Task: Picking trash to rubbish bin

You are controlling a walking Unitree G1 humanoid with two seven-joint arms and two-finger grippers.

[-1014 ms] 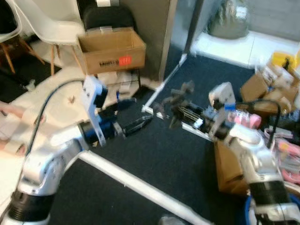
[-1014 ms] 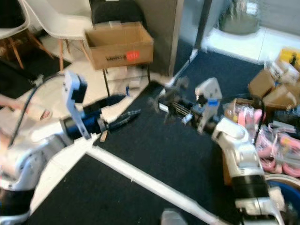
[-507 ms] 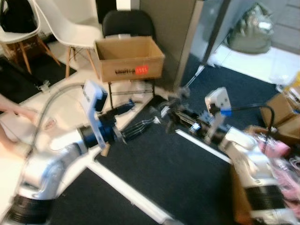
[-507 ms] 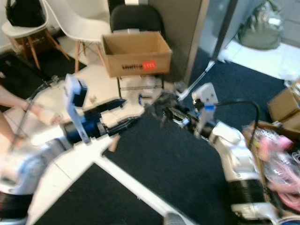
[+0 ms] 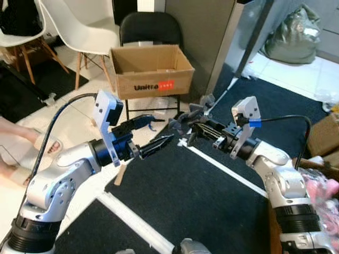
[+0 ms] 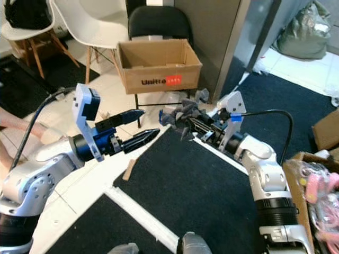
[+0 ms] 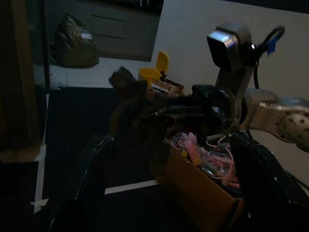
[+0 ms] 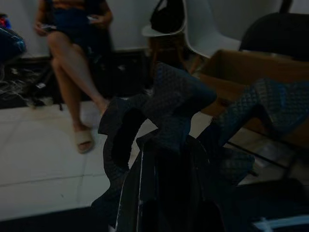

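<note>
My right gripper (image 5: 195, 127) is shut on a crumpled dark grey piece of trash (image 5: 186, 117), held in the air at mid-height. In the right wrist view the quilted trash (image 8: 166, 104) bulges over the fingers. My left gripper (image 5: 162, 128) is open, and its fingertips are just left of the trash without touching it. In the left wrist view the trash (image 7: 129, 104) is beyond the open left fingers (image 7: 270, 186). An open brown cardboard box (image 5: 151, 71) sits on a black chair (image 5: 151, 29) straight ahead, beyond both grippers.
A person's leg and sandalled foot (image 5: 24, 145) are at the left, and the person sits in the right wrist view (image 8: 72, 53). White chairs (image 5: 79, 26) stand at the back left. A grey bag (image 5: 294, 39) and a carton of pink items (image 5: 323, 182) are to the right. White tape (image 5: 228, 172) crosses the dark carpet.
The camera has swung, bringing the cardboard box and chair nearer the centre. Both arms stay raised; the right gripper keeps the trash and the left stays open.
</note>
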